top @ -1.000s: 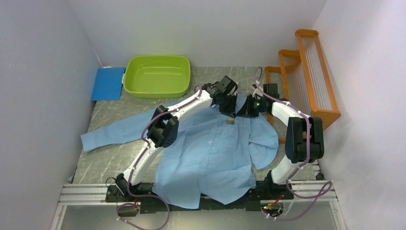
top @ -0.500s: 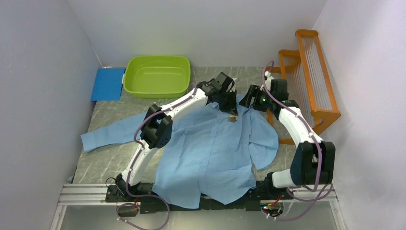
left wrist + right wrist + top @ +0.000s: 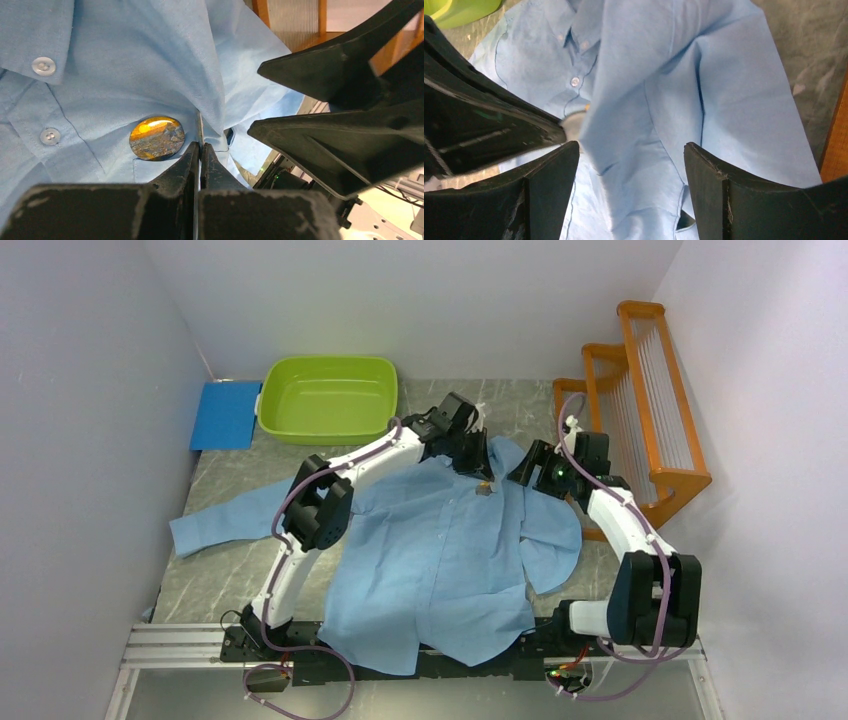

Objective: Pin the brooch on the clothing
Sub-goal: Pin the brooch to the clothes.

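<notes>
While the left gripper [image 3: 200,150] has its fingertips pressed together right at a raised crease of the shirt [image 3: 115,65], we cannot tell whether any cloth is nipped between them. The brooch [image 3: 157,138] sits face up on the shirt front, just beside those tips, on the side away from the right gripper [image 3: 630,147]. That gripper hangs close by with its fingers spread wide over a loose fold, holding nothing. We judge the main risk to lie in the withdrawal. If the closed tips lift with thin fabric caught, they drag the shirt and tug the brooch, which could tilt or come loose if its pin is not seated, something we cannot see. We also note how near the two grippers stand; a careless sideways move could knock them together or snag the fold.
</notes>
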You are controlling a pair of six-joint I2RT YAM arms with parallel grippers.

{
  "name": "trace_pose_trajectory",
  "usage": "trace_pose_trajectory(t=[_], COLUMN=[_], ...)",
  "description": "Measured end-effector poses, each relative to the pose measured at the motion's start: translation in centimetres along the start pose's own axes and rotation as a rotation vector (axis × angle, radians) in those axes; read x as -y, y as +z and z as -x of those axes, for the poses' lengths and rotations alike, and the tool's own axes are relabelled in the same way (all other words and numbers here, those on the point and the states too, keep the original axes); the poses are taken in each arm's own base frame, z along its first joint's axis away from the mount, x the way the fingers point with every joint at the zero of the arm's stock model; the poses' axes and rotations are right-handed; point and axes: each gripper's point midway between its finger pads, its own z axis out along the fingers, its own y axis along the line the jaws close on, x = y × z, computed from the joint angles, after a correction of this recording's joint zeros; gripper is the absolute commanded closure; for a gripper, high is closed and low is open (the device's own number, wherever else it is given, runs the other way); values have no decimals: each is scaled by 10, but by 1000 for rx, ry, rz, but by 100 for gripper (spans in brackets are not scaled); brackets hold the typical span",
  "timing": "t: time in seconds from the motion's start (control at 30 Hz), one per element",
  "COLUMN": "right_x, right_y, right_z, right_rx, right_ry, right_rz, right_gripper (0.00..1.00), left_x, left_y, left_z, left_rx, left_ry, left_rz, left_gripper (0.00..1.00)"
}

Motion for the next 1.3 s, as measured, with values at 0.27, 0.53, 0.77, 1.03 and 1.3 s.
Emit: trace_pose_trajectory(t=[0.27, 0.53, 0.77, 1.03, 1.3], right_x=[-7, -27, -28, -25, -41], right_y=[-13, -19, -16, -13, -30], right_z=[-10, -13, -18, -24, -9], right_rx=[31, 41, 28, 16, 82], right_ry=[19, -36, -38, -34, -114], right_rz=[110, 238, 262, 260, 305], right_gripper=[27, 49, 55, 51, 42], left_x=[7, 17, 20, 23, 29], left_y=[-17, -29, -37, -47, -71], left_z=[15, 21, 25, 28, 20], left_rx=[48, 67, 80, 83, 88], left_ry=[-5, 7, 13, 24, 193], left_rz=[-63, -87, -107, -134, -168], left_gripper=[97, 97, 97, 97, 97])
